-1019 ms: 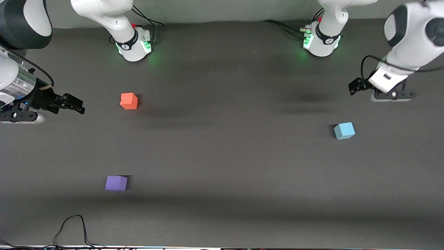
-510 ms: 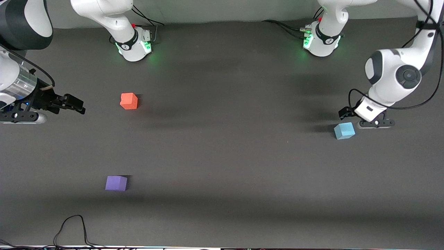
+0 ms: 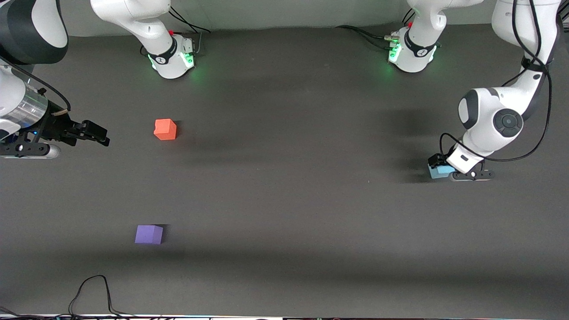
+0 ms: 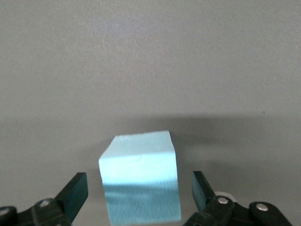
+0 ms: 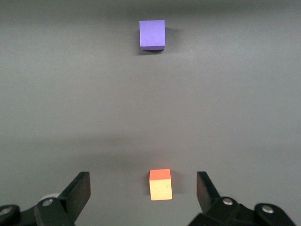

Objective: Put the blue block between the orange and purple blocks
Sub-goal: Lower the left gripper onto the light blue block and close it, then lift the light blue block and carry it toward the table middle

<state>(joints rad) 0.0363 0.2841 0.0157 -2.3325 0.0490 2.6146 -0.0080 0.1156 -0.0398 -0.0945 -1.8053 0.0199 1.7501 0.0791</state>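
Observation:
The blue block (image 3: 438, 170) sits on the dark table at the left arm's end. My left gripper (image 3: 444, 165) is just above it, still coming down, open, with one finger on each side and gaps showing in the left wrist view, where the block (image 4: 140, 183) fills the space between the fingers. The orange block (image 3: 165, 129) sits toward the right arm's end. The purple block (image 3: 149, 234) lies nearer the front camera than the orange one. My right gripper (image 3: 95, 133) hangs open and empty, up in the air beside the orange block. The right wrist view shows the orange block (image 5: 160, 184) and purple block (image 5: 152, 34).
A black cable (image 3: 93, 293) loops on the table near the front edge, nearer the camera than the purple block. The two arm bases (image 3: 173, 55) (image 3: 411, 51) stand along the table's back edge.
My left arm has swung down and its gripper has dropped from above the table to just above the blue block. The right arm and all blocks have not moved.

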